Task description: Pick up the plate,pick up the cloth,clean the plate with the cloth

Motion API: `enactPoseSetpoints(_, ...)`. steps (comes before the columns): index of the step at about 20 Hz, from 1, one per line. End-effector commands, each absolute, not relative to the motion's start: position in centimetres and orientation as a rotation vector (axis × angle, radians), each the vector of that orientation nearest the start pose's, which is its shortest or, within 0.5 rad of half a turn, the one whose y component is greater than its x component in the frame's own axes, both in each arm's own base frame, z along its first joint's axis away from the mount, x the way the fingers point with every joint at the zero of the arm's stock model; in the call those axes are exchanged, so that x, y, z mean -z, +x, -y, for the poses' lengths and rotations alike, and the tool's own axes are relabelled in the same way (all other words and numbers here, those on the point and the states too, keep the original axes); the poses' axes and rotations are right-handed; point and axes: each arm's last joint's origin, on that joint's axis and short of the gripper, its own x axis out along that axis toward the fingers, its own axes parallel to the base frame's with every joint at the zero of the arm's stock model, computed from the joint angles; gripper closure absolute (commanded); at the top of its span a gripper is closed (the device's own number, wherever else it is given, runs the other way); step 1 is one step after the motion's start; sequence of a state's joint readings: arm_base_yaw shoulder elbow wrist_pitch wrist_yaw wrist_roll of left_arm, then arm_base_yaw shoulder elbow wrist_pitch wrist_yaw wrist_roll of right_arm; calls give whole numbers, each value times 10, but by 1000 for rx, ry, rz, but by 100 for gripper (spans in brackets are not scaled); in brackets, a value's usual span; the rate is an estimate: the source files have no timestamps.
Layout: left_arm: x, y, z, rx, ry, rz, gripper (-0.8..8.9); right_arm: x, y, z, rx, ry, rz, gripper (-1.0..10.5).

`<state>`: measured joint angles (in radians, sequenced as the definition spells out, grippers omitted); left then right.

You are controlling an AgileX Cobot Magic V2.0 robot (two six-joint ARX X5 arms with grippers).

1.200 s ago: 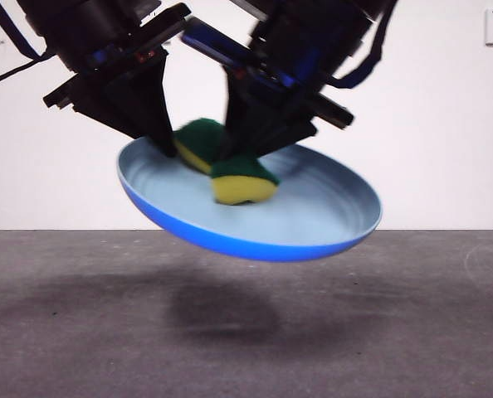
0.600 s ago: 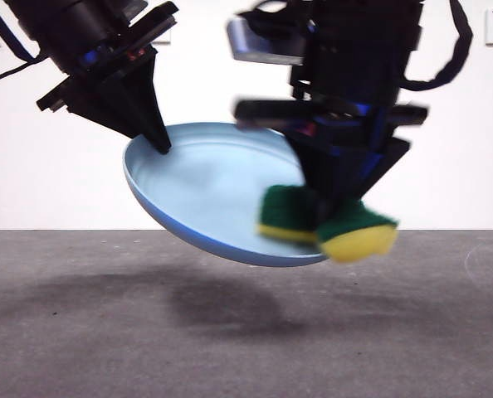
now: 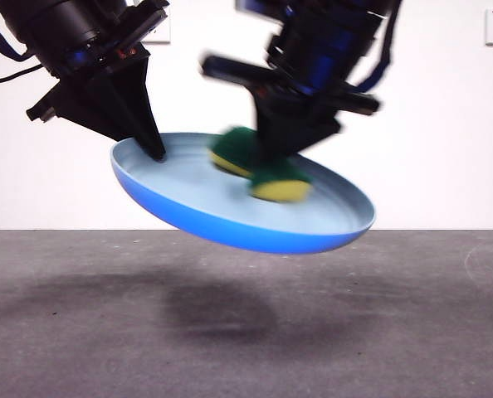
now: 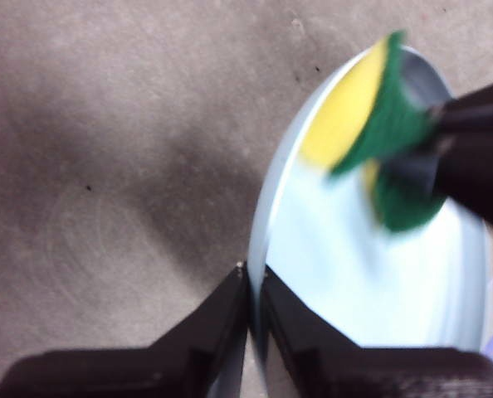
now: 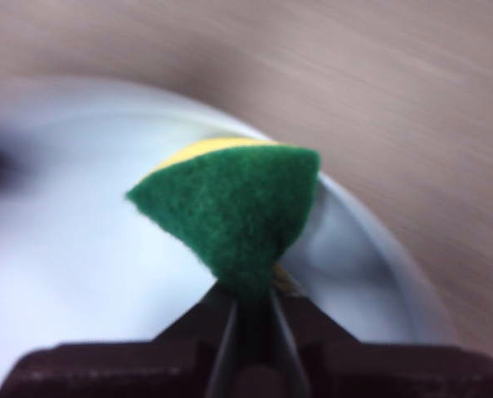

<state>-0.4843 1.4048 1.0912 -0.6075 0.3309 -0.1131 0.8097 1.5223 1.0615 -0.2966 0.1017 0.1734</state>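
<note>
One plate (image 3: 230, 224) and one cloth (image 3: 267, 170) are all the task's things in view, and both are in the air above the grey desk (image 3: 246, 332), each held by its own pincer.

The left pincer (image 4: 253, 286) is clamped on the plate's raised rim, one jaw inside the bowl and one outside, so the plate hangs out from it, tilted, with its far edge unsupported. The plate looks like thin, stiff, light plastic with a smooth, likely slippery face; an edge hold of this kind suits it, though hard rubbing far from the jaws could lever it loose.

The right pincer (image 5: 251, 311) is closed on the cloth, which is green on one side and yellow on the other. It juts out ahead of the jaws, pinched and folded between them, against the plate's pale inner face. It seems soft, so a firm squeeze at its middle should hold it.
</note>
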Motion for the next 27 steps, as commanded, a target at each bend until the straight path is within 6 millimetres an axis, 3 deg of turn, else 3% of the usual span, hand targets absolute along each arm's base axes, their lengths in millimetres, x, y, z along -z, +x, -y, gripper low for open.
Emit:
enactPoseSetpoints(1,-272,247,147,788,-45,-954,822,-239,220,-243,-771,-137,-790,963)
enactPoseSetpoints(5,-275,253,145,781,-56,-899,822,-232,203,-249,-882,-165,-908,963)
enactPoseSetpoints(9,-276,255,141,765,-62,-891,822,-221,189,-240,-854,-297,-1069,963)
enactPoseSetpoints(12,-275,255,140,761,-64,-899,822,-216,188,-228,-614,-462,-1086,963)
enactPoseSetpoints(14,-274,254,139,759,-63,-924,822,-216,194,-219,-395,-580,-1005,963)
enactPoseSetpoints(17,-271,251,138,759,-59,-965,822,-220,206,-215,-239,-587,-901,963)
enactPoseSetpoints(22,-269,248,137,764,-35,-994,822,-228,225,-219,-325,-395,-805,963)
enactPoseSetpoints(27,-270,249,138,766,-35,-975,822,-238,228,-236,-702,-149,-773,963)
